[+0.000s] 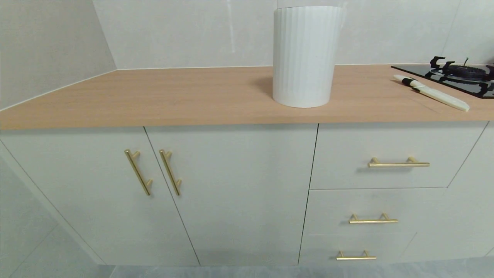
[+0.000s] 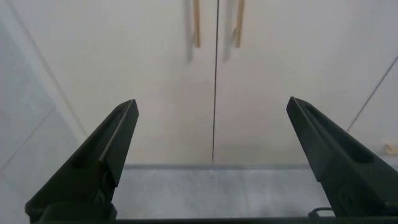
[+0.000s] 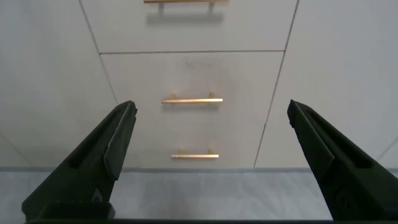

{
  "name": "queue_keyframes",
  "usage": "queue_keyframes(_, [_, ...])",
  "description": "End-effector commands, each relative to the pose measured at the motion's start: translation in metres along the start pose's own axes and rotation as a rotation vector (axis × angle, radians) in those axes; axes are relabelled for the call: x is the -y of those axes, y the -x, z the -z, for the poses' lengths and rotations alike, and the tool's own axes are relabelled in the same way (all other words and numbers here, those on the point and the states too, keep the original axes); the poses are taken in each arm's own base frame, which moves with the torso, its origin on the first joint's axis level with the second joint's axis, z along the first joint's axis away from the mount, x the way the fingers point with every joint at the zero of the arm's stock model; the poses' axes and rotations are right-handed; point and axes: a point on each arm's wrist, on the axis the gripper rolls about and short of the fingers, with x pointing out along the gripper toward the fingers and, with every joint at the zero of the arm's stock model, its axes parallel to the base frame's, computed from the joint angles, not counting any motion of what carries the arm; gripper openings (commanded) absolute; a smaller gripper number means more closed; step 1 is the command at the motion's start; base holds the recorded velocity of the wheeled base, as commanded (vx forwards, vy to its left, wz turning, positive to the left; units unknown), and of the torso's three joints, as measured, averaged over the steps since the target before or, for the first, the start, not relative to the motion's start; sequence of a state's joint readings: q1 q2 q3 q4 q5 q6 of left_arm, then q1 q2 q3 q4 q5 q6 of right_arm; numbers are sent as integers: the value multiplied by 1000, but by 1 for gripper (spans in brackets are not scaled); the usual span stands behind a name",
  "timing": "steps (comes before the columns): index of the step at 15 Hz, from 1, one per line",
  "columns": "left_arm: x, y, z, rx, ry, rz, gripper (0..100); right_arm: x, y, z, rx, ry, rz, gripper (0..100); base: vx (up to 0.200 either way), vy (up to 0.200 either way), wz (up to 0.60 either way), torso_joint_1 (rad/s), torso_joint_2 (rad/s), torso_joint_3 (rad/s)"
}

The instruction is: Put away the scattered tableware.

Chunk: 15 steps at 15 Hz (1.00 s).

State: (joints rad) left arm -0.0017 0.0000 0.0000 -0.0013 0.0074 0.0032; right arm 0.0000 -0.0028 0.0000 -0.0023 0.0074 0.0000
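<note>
White ribbed holder seen upper centre, standing on wooden surface. Knife laid flat upper right, beside stove. Left pincer spread wide before cupboard doors; right pincer spread wide before drawers.

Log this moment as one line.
left gripper open, before cabinet doors | right gripper open, before drawers | white utensil on counter, right of ribbed container

No lettering seems legible on the white container or the knife.
</note>
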Motion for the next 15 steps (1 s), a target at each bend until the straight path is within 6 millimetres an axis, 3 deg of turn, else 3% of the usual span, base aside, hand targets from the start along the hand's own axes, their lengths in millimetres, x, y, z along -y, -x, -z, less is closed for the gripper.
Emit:
queue_keyframes(1, [0,0,0,0,0,0,100,0,0,0,-2,0,0,100,200,0,0,2,2,2])
queue_keyframes(4, [0,0,0,0,0,0,100,0,0,0,-2,0,0,100,200,0,0,2,4,4])
queue_keyframes(12, [0,0,0,0,0,-2,100,0,0,0,-2,0,0,100,0,0,0,0,0,0])
queue_keyframes(15, [0,0,0,-1,2,-3,100,0,0,0,-2,0,0,100,0,-200,0,2,1,4])
